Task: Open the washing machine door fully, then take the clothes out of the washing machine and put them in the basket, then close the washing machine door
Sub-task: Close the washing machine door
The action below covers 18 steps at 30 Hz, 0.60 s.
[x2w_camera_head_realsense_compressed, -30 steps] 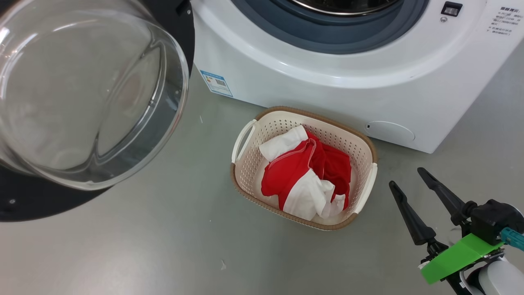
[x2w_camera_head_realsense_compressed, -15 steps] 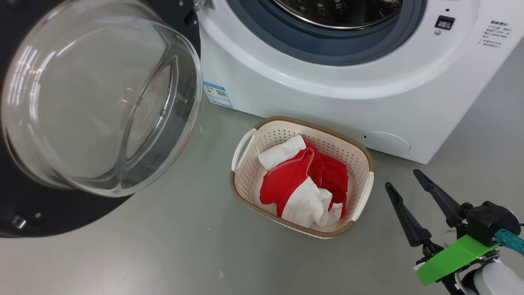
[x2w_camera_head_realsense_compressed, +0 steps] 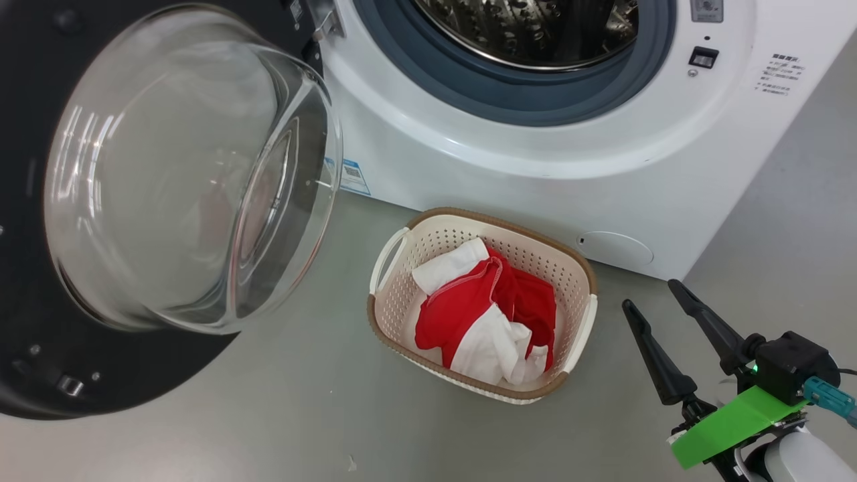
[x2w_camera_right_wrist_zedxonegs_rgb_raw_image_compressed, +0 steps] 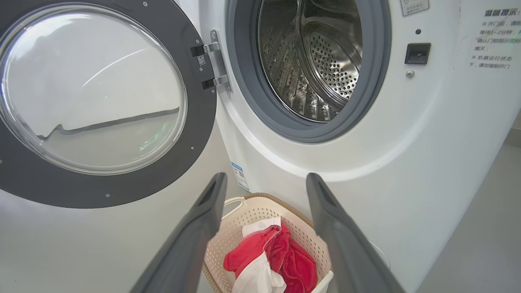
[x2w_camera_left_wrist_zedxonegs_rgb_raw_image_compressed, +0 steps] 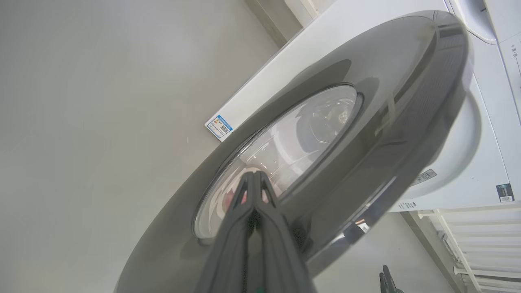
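My head camera has tipped up since a second ago, bringing the drum [x2w_camera_head_realsense_compressed: 529, 27] into sight. The door [x2w_camera_head_realsense_compressed: 181, 174] hangs open, with my left gripper [x2w_camera_left_wrist_zedxonegs_rgb_raw_image_compressed: 254, 175] pinched shut by its outer face. The clothes [x2w_camera_head_realsense_compressed: 482, 314] lie in the basket [x2w_camera_head_realsense_compressed: 469, 215] before the washer [x2w_camera_head_realsense_compressed: 535, 181]. My right gripper [x2w_camera_head_realsense_compressed: 649, 294] is spread wide and empty.

1. The floor [x2w_camera_head_realsense_compressed: 221, 428] is grey and smooth.
2. A tiny white scrap [x2w_camera_head_realsense_compressed: 349, 462] lies on the floor.
3. A white rack [x2w_camera_left_wrist_zedxonegs_rgb_raw_image_compressed: 484, 244] with thin bars sits in the low right corner of the left wrist view.
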### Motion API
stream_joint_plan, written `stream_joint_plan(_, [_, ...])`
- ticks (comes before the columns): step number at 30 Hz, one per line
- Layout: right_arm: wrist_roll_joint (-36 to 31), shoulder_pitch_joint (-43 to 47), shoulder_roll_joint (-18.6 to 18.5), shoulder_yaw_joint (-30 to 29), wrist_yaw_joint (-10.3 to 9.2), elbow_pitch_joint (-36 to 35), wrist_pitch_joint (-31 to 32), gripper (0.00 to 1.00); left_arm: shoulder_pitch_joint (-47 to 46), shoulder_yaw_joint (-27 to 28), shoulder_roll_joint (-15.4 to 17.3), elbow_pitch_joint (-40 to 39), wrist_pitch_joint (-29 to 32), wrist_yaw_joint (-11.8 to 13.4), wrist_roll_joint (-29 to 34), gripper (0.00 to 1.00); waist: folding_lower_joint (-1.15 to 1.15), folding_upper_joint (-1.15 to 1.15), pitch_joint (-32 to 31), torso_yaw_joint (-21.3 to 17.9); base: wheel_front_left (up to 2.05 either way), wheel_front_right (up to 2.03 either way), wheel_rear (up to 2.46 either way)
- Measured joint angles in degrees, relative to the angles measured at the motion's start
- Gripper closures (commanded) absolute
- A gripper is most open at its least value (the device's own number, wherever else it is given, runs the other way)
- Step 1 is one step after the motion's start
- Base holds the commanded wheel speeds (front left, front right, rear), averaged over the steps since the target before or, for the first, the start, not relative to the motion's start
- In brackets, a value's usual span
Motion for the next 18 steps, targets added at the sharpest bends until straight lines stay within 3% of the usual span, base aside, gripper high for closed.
stream_joint_plan(18, [0.0, 2.0, 2.0, -1.2, 0.00, 0.0, 0.0, 0.00, 6.6, -7.6, -0.9, -12.7, 6.0, -0.4, -9.3, 1.00, 0.00, 0.00, -3.0, -3.6, 0.00, 0.00, 0.00])
